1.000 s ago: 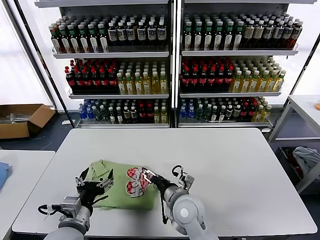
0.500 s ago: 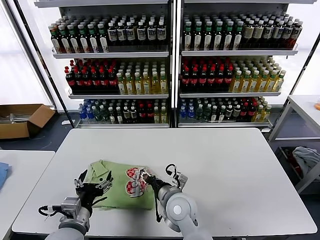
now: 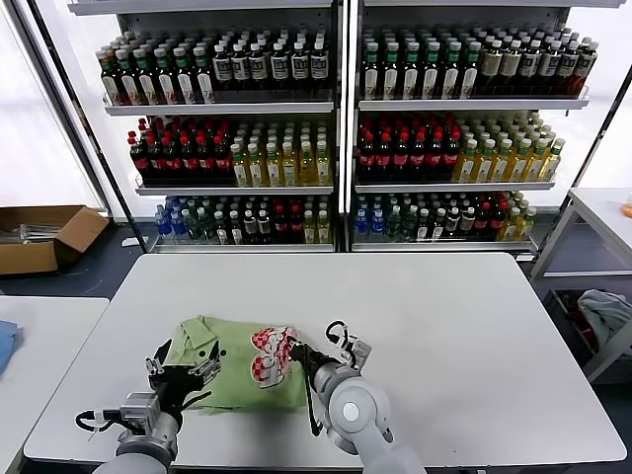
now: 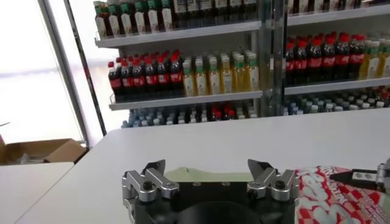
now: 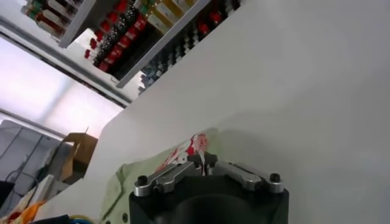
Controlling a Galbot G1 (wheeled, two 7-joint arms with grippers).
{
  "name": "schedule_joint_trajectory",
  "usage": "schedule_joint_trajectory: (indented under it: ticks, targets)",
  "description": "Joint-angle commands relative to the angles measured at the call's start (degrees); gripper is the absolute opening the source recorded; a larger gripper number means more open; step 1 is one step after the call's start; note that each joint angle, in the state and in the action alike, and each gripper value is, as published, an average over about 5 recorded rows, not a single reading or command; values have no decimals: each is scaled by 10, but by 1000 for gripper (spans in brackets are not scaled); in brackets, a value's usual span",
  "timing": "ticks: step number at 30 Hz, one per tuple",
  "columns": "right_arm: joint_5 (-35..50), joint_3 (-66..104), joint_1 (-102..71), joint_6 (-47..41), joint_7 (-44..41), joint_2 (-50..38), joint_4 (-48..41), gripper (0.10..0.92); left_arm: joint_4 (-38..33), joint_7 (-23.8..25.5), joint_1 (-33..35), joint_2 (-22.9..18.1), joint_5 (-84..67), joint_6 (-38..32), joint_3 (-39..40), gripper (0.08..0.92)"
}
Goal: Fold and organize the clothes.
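A light green polo shirt (image 3: 237, 365) lies on the white table (image 3: 444, 336) at about seven o'clock. The right gripper (image 3: 288, 347) pinches its checkered edge shut; the left gripper (image 3: 185, 367) hovers spread wide over the collar side. Shelves (image 3: 341, 104) at twelve o'clock hold bottles; a cardboard box (image 3: 44, 235) sits at ten o'clock.
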Motion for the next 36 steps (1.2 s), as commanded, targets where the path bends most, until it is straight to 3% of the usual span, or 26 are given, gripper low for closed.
schedule_joint_trajectory:
  ticks: [1,11,20,24,28,33,36]
  targets:
    - [30,10,18,-17,9,-125,53,118,-11,0,-1,-43,7,-1,9,823]
    - [23,69,-12,-19,-5,-264,96,118,-13,1,0,-65,14,-4,25,823]
    - [-243,93,-28,-19,-107,-321,25,136,-16,2,1,-73,19,-3,39,823]
    - [-275,109,-42,-19,-113,-325,41,209,-16,1,6,-74,20,-3,40,823]
    - [-260,141,-68,-19,-115,-315,113,322,-14,1,9,-75,20,-3,39,823]
    - [-246,143,-102,-18,-132,-259,199,478,-11,0,7,-76,21,-3,42,823]
    - [-247,115,-111,-17,-142,-226,209,565,-10,1,7,-77,22,-3,45,823]
